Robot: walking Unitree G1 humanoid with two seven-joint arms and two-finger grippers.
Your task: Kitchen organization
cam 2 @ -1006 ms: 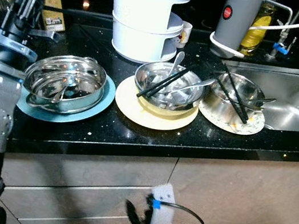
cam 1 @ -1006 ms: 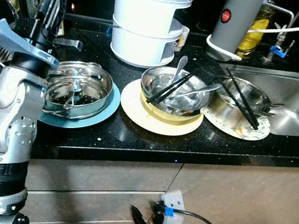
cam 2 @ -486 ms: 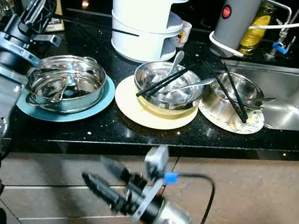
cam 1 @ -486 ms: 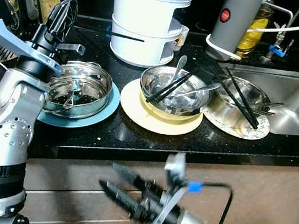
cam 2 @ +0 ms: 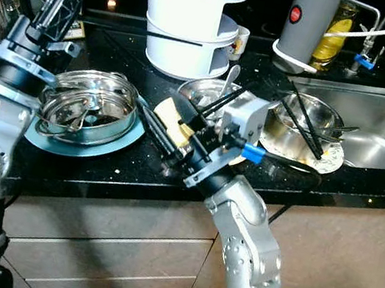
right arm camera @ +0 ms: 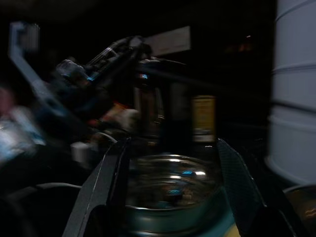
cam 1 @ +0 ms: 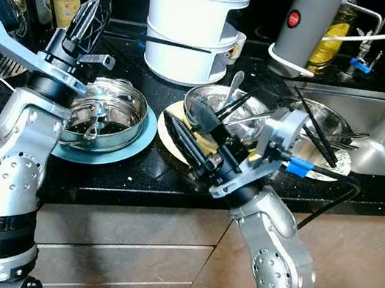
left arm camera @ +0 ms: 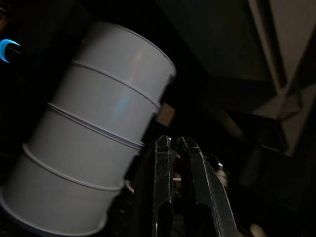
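Our right gripper (cam 1: 179, 136), fingers spread wide, hides part of the yellow plate (cam 1: 173, 137) mid-frame. Our left gripper (cam 1: 92, 14), upper left, is pinched closed. We count three steel bowls (cam 1: 105, 110).

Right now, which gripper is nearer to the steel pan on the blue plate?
Left. The left gripper is raised high, to the left of the steel pan; the right gripper is beside it, over the yellow plate.

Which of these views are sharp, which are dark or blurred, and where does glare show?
Left eye view: sharp and well lit, with bright glare on the steel bowl and the sink. Left wrist view: dark apart from the white stacked container, with the left gripper and its fingers in fair focus. Right wrist view: very dim and smeared; the right gripper frames a faintly glinting bowl.
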